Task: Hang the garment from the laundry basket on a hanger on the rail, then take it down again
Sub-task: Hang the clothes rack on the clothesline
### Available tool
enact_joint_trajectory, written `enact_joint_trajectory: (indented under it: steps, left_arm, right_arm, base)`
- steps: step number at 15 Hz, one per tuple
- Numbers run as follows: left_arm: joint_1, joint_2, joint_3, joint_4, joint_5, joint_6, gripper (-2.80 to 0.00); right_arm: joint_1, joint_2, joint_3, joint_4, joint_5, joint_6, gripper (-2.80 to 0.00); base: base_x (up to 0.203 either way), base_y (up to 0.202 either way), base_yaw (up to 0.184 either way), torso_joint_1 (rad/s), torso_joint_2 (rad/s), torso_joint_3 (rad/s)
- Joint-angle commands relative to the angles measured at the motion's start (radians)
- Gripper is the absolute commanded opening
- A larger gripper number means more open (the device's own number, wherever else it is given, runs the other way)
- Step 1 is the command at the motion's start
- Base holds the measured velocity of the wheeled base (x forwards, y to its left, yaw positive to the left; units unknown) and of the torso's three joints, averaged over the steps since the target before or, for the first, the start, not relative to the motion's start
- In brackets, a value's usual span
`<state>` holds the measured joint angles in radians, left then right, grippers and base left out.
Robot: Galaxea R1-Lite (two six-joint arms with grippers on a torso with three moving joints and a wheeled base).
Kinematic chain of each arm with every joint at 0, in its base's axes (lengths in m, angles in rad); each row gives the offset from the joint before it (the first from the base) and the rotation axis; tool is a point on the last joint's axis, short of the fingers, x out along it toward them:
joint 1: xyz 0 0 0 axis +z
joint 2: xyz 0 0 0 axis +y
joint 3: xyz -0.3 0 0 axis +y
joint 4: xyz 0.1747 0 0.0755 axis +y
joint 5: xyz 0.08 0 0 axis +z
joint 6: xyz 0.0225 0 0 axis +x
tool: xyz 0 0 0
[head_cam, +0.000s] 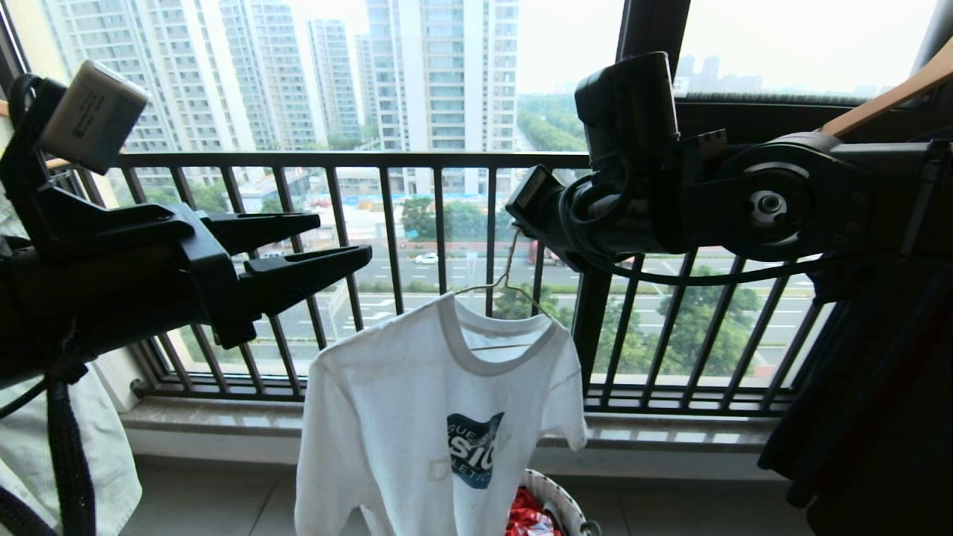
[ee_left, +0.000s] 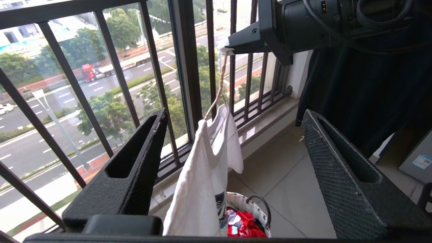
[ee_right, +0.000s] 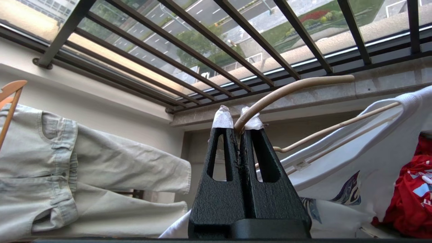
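1. The right hand (ee_right: 238, 130) is pressed together, pinching the hook of the hanger (ee_right: 293, 89) between its taped tips. In the head view it sits upper centre (head_cam: 521, 216), and the hanger dangles from it in mid-air.
2. The garment (head_cam: 439, 417) hangs on that hanger at lower centre of the head view, collar over the wire, its blue chest print facing the camera. It is directly above the laundry basket (head_cam: 558, 499), whose rim shows at the bottom edge with a red cloth (head_cam: 528, 517) inside.
3. The left hand (head_cam: 305, 253) at left of the head view is spread wide and empty, well apart from the shirt and level with its collar.
4. Judged from this, the shirt is dressed on the hanger and carried by the right arm alone. Whether this is on the way to the rail or just off it cannot be read here.
5. If it is going up, the next move calls for lifting the hook over the rail and letting go only once it is seated.
6. The rail is in no view. The shirt's hem is cut off at the bottom edge, the print is creased and only partly legible, and the far hanger end is hidden inside the shoulder.
7. Pale trousers (ee_right: 67, 175) on a wooden hanger (ee_right: 10, 92) hang to one side.
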<state>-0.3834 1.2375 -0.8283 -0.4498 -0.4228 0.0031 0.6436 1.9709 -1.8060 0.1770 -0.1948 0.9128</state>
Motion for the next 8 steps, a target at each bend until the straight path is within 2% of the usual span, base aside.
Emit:
enact_joint_trajectory:
  steps: [1,3,4,8]
  left_arm:
    - [0.004,0.054,0.0,-0.005,0.0,0.009,0.0]
    - [0.026,0.079,-0.004,-0.006,-0.001,0.014,0.0]
    - [0.036,0.087,-0.006,-0.006,-0.001,0.014,-2.8]
    - [0.041,0.112,-0.017,0.0,-0.001,0.015,-2.8]
  right_arm:
    - [0.001,0.005,0.004,0.001,-0.006,-0.003,-2.8]
    - [-0.001,0.004,0.005,0.001,-0.007,-0.005,-2.8]
    - [-0.001,0.003,0.005,0.001,-0.008,-0.005,-2.8]
    - [-0.001,0.002,0.005,0.001,-0.007,-0.008,-2.8]
  base:
    - [0.0,0.0,0.0,0.0,0.0,0.0]
    - [0.0,0.0,0.0,0.0,0.0,0.0]
    - [0.0,0.0,0.0,0.0,0.0,0.0]
    - [0.0,0.0,0.0,0.0,0.0,0.0]
